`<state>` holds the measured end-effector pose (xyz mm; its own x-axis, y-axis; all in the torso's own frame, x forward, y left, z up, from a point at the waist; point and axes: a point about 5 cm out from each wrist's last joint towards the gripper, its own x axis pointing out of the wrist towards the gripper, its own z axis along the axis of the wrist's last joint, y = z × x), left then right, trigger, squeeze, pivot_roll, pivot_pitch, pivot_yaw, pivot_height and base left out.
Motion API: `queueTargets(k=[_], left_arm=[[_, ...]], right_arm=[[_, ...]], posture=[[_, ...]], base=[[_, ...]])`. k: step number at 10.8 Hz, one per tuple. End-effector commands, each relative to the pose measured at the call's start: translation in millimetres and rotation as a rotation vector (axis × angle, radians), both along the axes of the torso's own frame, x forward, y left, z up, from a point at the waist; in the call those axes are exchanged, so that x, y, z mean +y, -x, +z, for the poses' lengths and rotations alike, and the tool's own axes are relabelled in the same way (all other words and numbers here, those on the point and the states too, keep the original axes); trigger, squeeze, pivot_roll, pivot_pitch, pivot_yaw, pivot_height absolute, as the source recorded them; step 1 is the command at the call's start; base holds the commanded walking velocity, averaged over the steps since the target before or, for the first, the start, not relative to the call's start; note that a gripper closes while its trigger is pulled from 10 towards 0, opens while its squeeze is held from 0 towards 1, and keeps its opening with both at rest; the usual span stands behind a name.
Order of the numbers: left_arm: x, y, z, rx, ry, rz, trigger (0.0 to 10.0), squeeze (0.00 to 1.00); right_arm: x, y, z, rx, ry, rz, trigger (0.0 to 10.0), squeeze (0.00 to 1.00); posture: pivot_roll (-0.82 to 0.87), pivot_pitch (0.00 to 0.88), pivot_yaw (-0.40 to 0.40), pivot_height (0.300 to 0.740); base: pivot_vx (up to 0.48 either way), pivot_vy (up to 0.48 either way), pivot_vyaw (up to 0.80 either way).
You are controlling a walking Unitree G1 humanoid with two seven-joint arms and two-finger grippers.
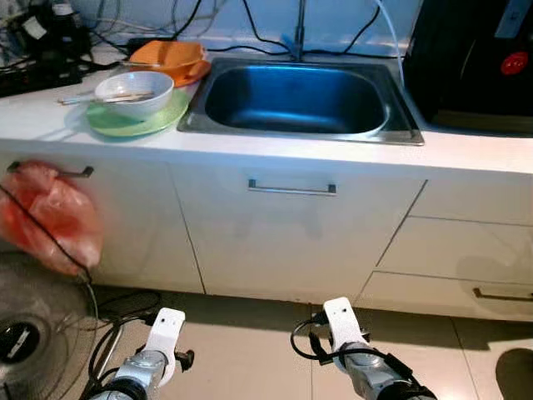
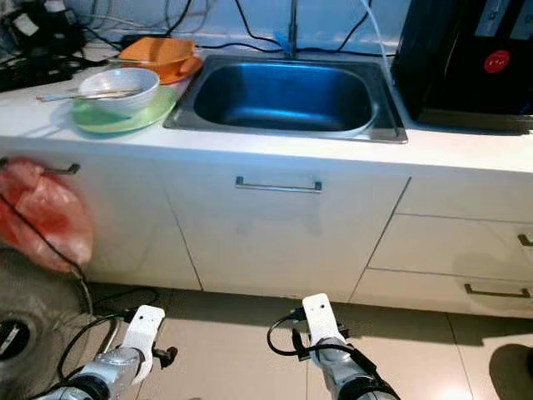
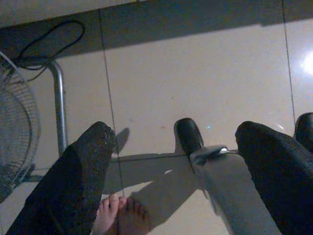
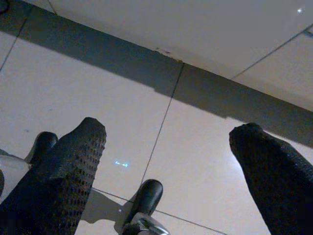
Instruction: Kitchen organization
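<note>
Grippers hang low at the near edge of the scene, both idle above the tiled floor (image 1: 250,350). Left gripper (image 3: 171,161): fingers spread wide, nothing between them; its wrist view looks down on pale tile, the robot's dark foot (image 3: 188,137), a person's bare toes (image 3: 120,215) and the metal stand of a fan (image 1: 29,333). Right gripper (image 4: 168,156): fingers likewise well apart and empty, over tile and the shadowed base of the cabinets.

Beyond the arms stands a white cabinet run (image 1: 275,242) with a bar handle (image 1: 291,188) on the centre door and drawers (image 1: 466,250) on the robot's right. A red plastic bag (image 1: 50,217) hangs from the handle of the left door, just above the fan.

Counter level — the worktop (image 1: 466,150) carries a stainless sink (image 1: 296,98), its basin bare. To the sink's left, a white bowl (image 1: 133,90) sits on a green plate (image 1: 133,119), with a utensil (image 1: 92,98) lying across the bowl's rim. Behind them rests an orange dish (image 1: 171,58), close to the sink's corner. Black cables (image 1: 50,50) crowd the far left wall; a dark appliance (image 1: 479,58) occupies the far right.
</note>
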<state>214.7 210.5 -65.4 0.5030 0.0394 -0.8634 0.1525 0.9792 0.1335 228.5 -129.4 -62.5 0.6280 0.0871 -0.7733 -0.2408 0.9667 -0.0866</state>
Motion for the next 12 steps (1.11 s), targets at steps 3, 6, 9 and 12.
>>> queueTargets(k=[3, 6, 9, 12], left_arm=[[-0.1, -0.4, 0.3, -0.004, -0.001, 0.000, 10.0, 0.00], [0.0, -0.2, 0.1, -0.002, 0.002, 0.001, 10.0, 0.00], [0.0, -0.2, 0.1, -0.001, 0.004, 0.003, 10.0, 0.00], [0.0, -0.4, 0.3, 0.000, 0.005, 0.004, 10.0, 0.00]], right_arm=[[-0.5, 0.7, -0.4, 0.000, 0.014, 0.012, 10.0, 0.00], [-0.1, 1.1, -0.7, 0.002, 0.013, 0.013, 10.0, 0.00], [0.0, 0.9, -0.6, 0.003, 0.015, 0.017, 10.0, 0.00], [0.1, 0.4, -0.3, 0.003, 0.017, 0.020, 10.0, 0.00]], posture=[[0.03, 0.000, 0.015, 0.740], [0.03, 0.000, 0.015, 0.740], [0.03, 0.000, 0.015, 0.740], [0.03, 0.000, 0.015, 0.740]], base=[[0.000, 0.000, 0.00], [0.000, 0.000, 0.00], [0.000, 0.000, 0.00], [0.000, 0.000, 0.00]])
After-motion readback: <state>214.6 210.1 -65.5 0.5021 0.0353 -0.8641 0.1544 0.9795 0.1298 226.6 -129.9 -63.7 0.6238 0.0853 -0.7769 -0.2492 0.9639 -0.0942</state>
